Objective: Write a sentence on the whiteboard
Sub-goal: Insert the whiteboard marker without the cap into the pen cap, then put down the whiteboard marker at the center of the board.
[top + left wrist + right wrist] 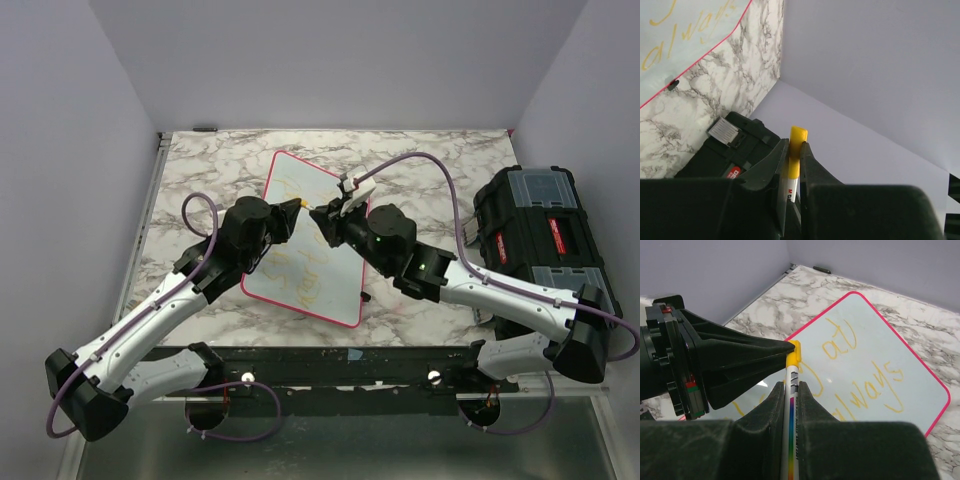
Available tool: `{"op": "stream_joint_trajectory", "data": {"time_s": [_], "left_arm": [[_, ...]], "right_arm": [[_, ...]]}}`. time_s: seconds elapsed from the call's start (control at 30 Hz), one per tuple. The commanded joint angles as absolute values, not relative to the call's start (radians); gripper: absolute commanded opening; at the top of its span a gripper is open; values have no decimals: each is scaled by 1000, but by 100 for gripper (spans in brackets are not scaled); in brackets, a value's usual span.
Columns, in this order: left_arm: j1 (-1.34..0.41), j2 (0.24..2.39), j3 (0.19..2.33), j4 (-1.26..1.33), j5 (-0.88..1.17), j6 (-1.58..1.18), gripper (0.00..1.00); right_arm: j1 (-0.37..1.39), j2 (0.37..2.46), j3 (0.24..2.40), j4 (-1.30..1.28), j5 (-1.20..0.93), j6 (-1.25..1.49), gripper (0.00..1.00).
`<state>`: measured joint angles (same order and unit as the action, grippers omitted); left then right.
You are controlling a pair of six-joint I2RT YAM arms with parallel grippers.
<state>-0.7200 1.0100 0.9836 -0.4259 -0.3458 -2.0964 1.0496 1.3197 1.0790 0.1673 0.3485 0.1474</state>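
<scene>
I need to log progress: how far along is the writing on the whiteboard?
Done, apparently: the sentence, with "at" and "always" legible, is on the whiteboard. In hand: the right tool grips the marker, the left tool pinches its yellow cap; going on or coming off, I cannot tell. Left: likely only capping and setting the marker down.

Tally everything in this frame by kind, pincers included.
Whiteboard: 1
Marker, yellow-capped: 1
Black toolbox: 1
Pincers: 2, the left pincer and the right pincer
Total: 5
</scene>
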Motion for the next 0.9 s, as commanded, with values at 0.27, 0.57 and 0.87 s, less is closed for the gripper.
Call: {"op": "stream_joint_trajectory", "data": {"time_s": [0.27, 0.57, 0.87], "left_arm": [[-797, 970, 963, -166, -78, -2033, 14], [-796, 927, 948, -183, -117, -1987, 41], [-782, 862, 908, -187, -161, -1881, 89]], "right_arm": [[1046, 1310, 1033, 231, 375, 218, 1], [1046, 1244, 1008, 217, 491, 223, 1], [1046, 1170, 966, 191, 633, 241, 1]]}}
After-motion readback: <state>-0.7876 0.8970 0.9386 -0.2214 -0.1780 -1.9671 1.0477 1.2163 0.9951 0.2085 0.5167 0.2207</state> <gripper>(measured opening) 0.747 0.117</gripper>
